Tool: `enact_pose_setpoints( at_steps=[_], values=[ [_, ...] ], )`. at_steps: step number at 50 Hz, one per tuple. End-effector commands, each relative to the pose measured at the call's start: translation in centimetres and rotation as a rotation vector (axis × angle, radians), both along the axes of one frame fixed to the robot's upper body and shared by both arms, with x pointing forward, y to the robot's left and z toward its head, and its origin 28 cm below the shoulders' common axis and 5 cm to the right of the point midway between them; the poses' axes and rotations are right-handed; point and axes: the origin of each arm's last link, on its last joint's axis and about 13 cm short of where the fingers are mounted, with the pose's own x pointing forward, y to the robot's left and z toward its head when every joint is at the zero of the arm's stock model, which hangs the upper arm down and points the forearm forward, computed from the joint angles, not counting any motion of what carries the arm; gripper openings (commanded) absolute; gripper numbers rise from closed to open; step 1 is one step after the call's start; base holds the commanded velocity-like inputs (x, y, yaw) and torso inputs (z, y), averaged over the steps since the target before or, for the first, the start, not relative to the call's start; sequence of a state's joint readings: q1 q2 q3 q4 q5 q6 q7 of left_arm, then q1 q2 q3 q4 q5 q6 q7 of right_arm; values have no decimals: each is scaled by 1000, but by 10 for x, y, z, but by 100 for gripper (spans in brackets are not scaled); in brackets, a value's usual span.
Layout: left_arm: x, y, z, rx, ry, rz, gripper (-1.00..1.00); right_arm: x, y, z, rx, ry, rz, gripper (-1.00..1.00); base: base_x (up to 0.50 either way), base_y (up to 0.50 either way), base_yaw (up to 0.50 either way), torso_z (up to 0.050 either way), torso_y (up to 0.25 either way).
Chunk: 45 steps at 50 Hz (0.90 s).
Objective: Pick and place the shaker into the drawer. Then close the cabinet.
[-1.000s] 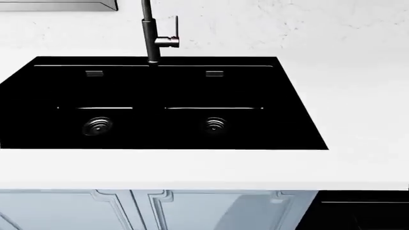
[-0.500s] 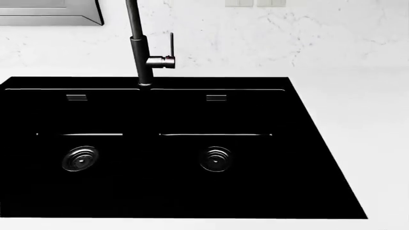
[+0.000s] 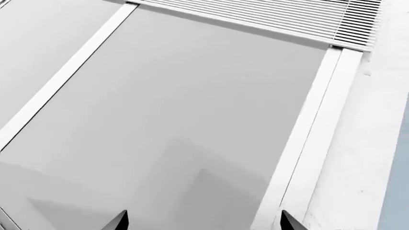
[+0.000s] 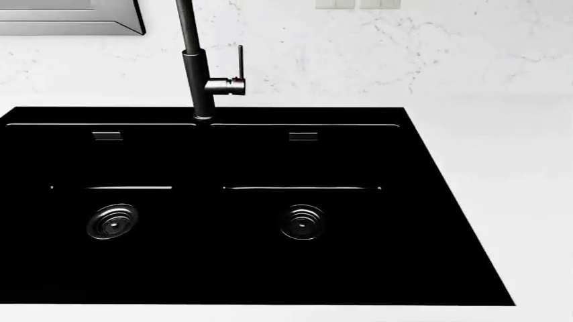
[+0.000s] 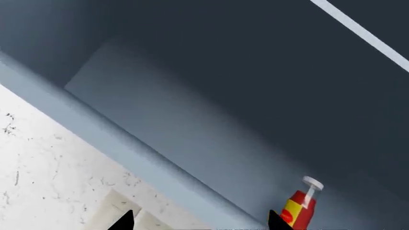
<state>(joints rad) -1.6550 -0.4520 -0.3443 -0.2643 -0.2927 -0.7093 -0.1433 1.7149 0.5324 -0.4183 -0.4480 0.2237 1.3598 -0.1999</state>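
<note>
The shaker (image 5: pixel 299 207), red with a yellow label and a white cap, shows only in the right wrist view. It sits inside the open pale blue-grey wall cabinet, on its floor close to the front edge. My right gripper (image 5: pixel 201 221) is open, and the shaker stands just beside one of its dark fingertips (image 5: pixel 278 220), not between them. My left gripper (image 3: pixel 203 221) is open too, with nothing between its fingertips, over a flat grey panel (image 3: pixel 172 110). Neither gripper, the shaker nor the wall cabinet appears in the head view.
The head view holds a black double sink (image 4: pixel 224 282) with a dark faucet (image 4: pixel 198 74), white countertop (image 4: pixel 510 168) to its right and a marble backsplash behind. White marble surface (image 5: pixel 45 177) borders the wall cabinet. A slatted vent (image 3: pixel 275 19) runs along the grey panel's edge.
The head view has tilted up: the sink now sits lower and larger in frame and the blue-grey cabinet fronts below the counter have dropped out of view. Nothing has shifted in the last half second.
</note>
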Motion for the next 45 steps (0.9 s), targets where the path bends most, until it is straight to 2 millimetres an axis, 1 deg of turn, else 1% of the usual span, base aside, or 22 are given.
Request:
enact_pose_setpoints(
  at_steps=[1,3,6,9,10,13,15,16,18,20,23,25,29,30,32,33,36,38,42,45],
  values=[
    [-47,-34,48,165,-63,-62,100,0,-3,-2,42,22,4,100,0,0,0,0,0],
    [-63,-40,60,175,-117,-108,100,0,-4,-4,49,21,5,100,0,0,0,0,0],
    [-87,-52,80,236,-217,-181,100,-1,-5,-6,61,21,6,100,0,0,0,0,0],
    [-109,-70,98,323,-278,-380,100,-2,-6,-9,75,18,8,100,0,0,0,0,0],
    [-118,-77,104,374,-284,-459,100,-1,-7,-10,80,18,8,100,0,0,0,0,0],
    [-141,-103,122,559,-333,-603,100,-1,-8,-15,98,18,8,100,0,0,0,0,0],
    [-155,-117,134,631,-351,-686,100,-1,-8,-18,108,17,10,100,0,0,0,0,0],
    [-160,-127,138,661,-343,-765,100,-2,-9,-20,117,14,11,100,0,0,0,0,0],
    [-160,-139,138,673,-302,-849,100,-3,-9,-23,131,12,14,100,0,0,0,0,0],
    [-164,-158,135,759,-282,-1011,100,-5,-11,-27,149,8,15,100,0,0,0,0,0],
    [-160,-185,132,863,-219,-1101,100,-8,-13,-37,183,7,14,100,0,0,0,0,7],
    [-156,-200,131,931,-197,-1109,100,-12,-14,-49,215,10,10,100,0,0,0,0,5],
    [-150,-225,133,1011,-180,-1105,100,-23,-20,-91,298,35,-15,100,0,0,0,0,3],
    [-150,-230,132,1033,-180,-1102,100,-27,-22,-101,320,36,-35,100,0,0,0,0,0],
    [-151,-240,131,1066,-183,-1096,100,-39,-29,-114,391,5,-123,100,0,0,0,0,0],
    [-152,-243,131,1080,-186,-1093,100,-45,-29,-121,403,11,-133,100,0,0,0,0,0],
    [-157,-255,127,1135,-197,-1091,100,-63,-24,-144,395,72,-70,100,0,0,0,0,3],
    [-160,-262,123,1165,-204,-1096,100,-72,-25,-159,423,84,-84,100,0,0,0,0,0],
    [-167,-274,117,1208,-213,-1109,100,-86,-27,-182,467,103,-105,100,0,0,0,0,0],
    [-164,-283,115,1233,-203,-1105,100,-95,-25,-190,499,114,-116,100,0,0,0,0,0]
  ],
)
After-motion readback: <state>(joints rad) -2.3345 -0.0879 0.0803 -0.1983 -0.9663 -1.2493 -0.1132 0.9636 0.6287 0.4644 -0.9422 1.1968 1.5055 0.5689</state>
